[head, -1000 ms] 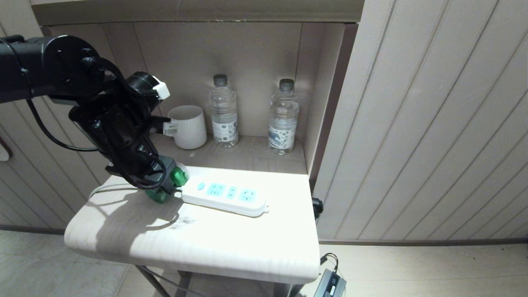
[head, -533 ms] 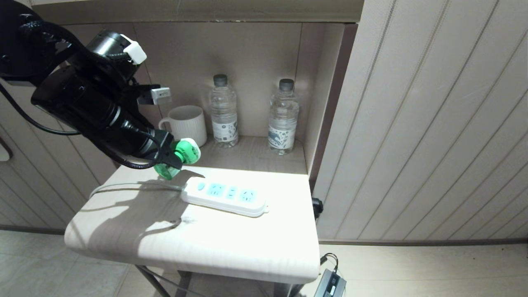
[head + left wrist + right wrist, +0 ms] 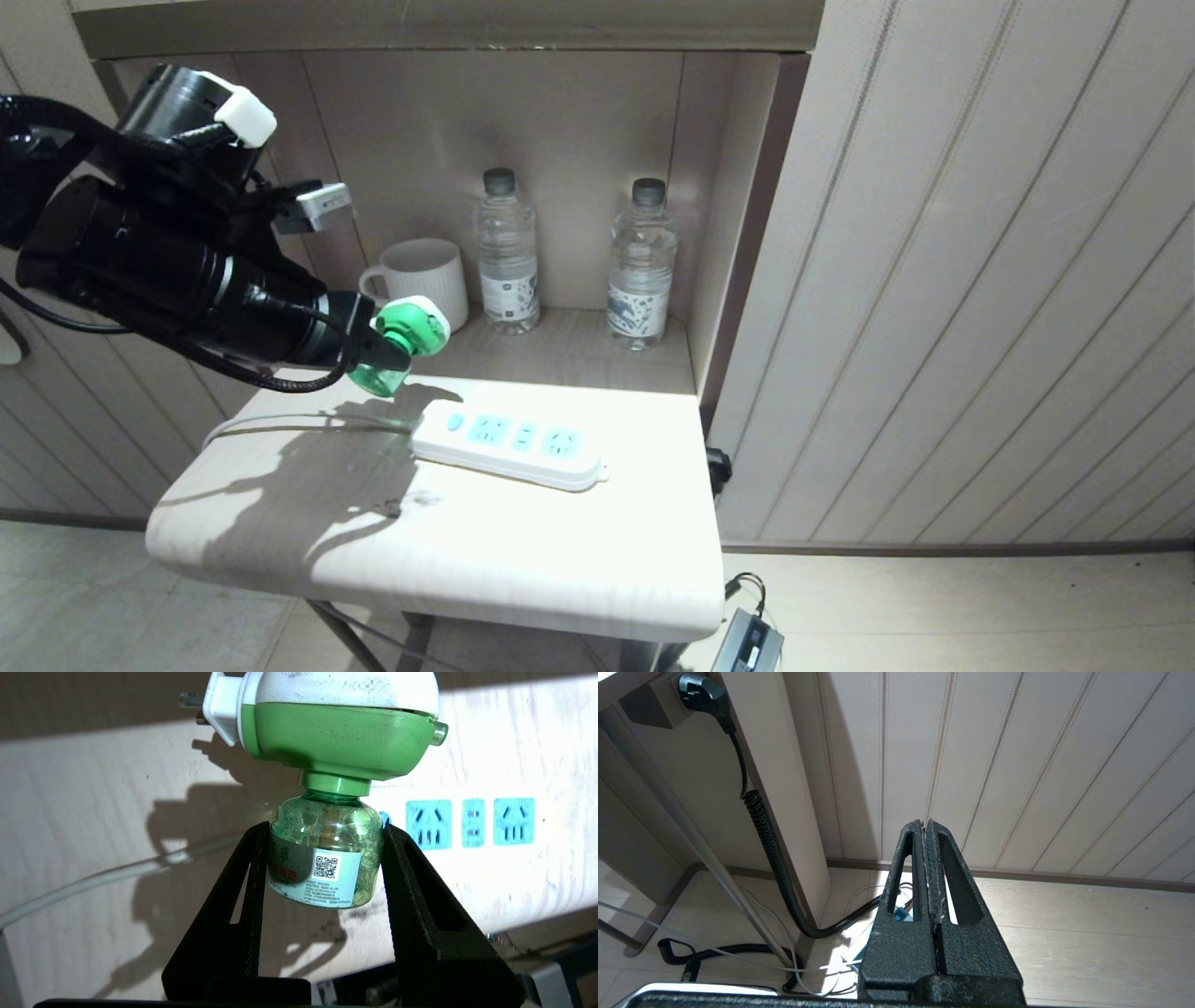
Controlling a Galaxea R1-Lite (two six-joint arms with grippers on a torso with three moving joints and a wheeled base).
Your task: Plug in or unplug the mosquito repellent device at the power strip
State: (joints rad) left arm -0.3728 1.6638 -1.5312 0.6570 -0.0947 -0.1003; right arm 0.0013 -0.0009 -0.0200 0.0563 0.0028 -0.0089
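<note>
while the left gripper clamps the mosquito repellent device above the power strip, seemingly unplugged, the right gripper hangs closed

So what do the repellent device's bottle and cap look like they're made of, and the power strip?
Mosquito repellent device: bottle is translucent green glass or plastic, see-through with a paper label; cap is opaque green and white plastic, slightly scuffed. Power strip: smooth, slightly glossy white plastic with light blue socket faces.

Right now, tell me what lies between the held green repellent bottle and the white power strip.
Nothing: in the head view, the mosquito repellent device hangs over bare tabletop, short of the power strip.
</note>
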